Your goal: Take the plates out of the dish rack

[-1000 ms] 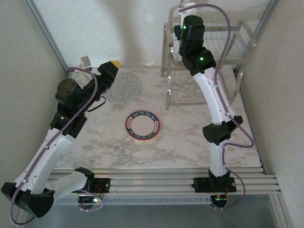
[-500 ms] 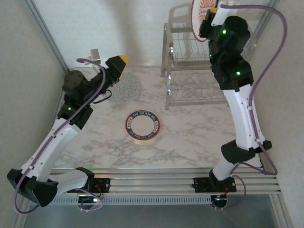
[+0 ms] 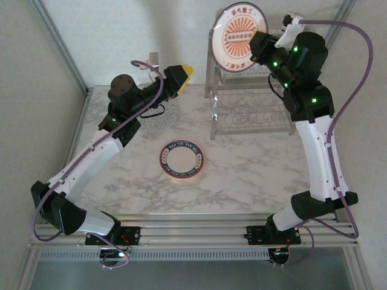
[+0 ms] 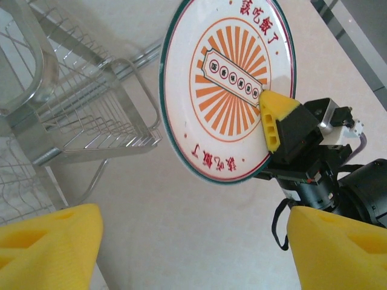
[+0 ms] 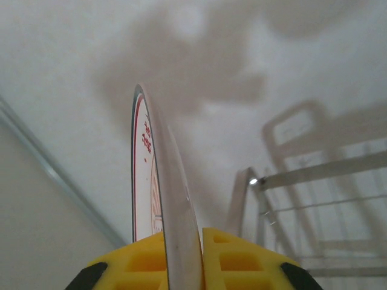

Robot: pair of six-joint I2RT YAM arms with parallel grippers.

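**Clerk:** Item held?

**Checker:** One round white plate with dark teal rim, orange sunburst and red lettering (image 3: 239, 36). It was recorded aloft above the upper basket of the shiny chrome two-tier wire dish rack (image 3: 245, 115), and appeared free of the wires. It was gripped at the rim by the right gripper (image 3: 259, 45), whose yellow foam fingers (image 5: 242, 260) were closed on both faces.

**Clerk:** Attitude?

**Checker:** The disc was stood on edge and was seen edge-on from the right wrist. Its decorated face was turned towards the left arm. Seen from above, the plate lay to the left of its fingers, towards the table's middle.

**Clerk:** Other arm?

**Checker:** The left gripper (image 4: 193, 254) was entered with fingers parted wide and nothing held. It was aimed at the plate but well apart from it. The right arm was judged nearer, the plate being in its grip.

**Clerk:** Surface?

**Checker:** White marbled table (image 3: 254, 175). Two items were listed flat on it:
- one round plate with dark patterned rim band and pale centre (image 3: 182, 160), at the middle;
- one grey-speckled round plate (image 3: 162, 118), partly under the left arm.

Bare table was noted between the banded plate and the rack's legs. A tilt to flat was judged necessary before setting down.

**Clerk:** Room?

**Checker:** Pale walls and metal corner posts were noted.
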